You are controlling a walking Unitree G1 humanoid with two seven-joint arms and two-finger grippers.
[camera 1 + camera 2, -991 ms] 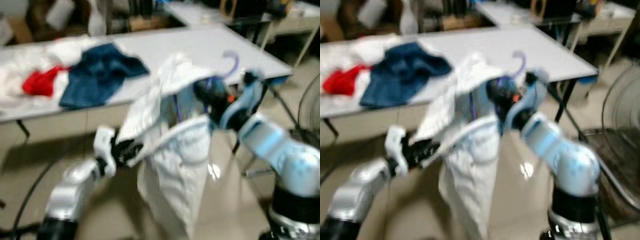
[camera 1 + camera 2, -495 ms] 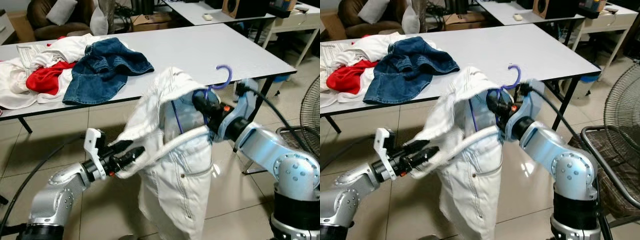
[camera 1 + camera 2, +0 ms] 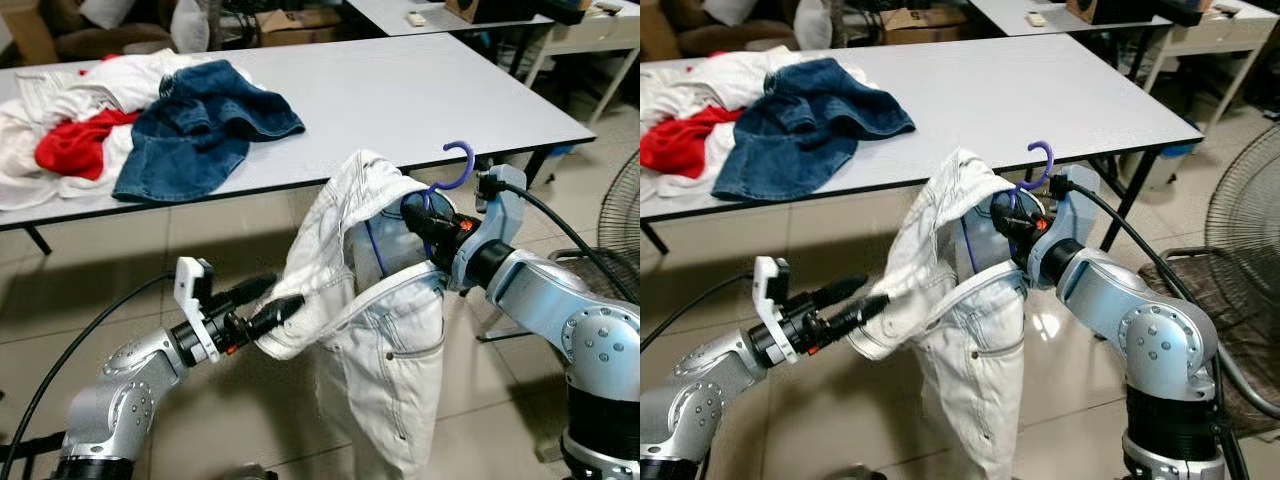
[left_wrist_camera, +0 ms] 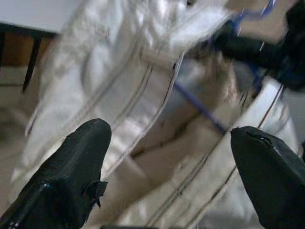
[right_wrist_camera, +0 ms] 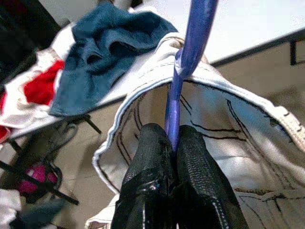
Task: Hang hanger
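The right tool (image 5: 174, 143) is clamped on the purple hanger (image 3: 455, 165), holding it up near the white surface (image 3: 400, 90) with white trousers (image 3: 385, 330) draped over it. The left tool (image 3: 265, 305), fingers spread, touches the trousers' waistband. Farther left on the surface lie a denim garment (image 3: 195, 125), red cloth (image 3: 70, 150) and white clothes (image 3: 35, 110).

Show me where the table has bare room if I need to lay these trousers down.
The table is bare from the denim garment to its right edge. Its left end is crowded with the denim, a red cloth and white clothes. The white trousers hang on the purple hanger pinched in the right gripper; the left gripper reaches their waistband.
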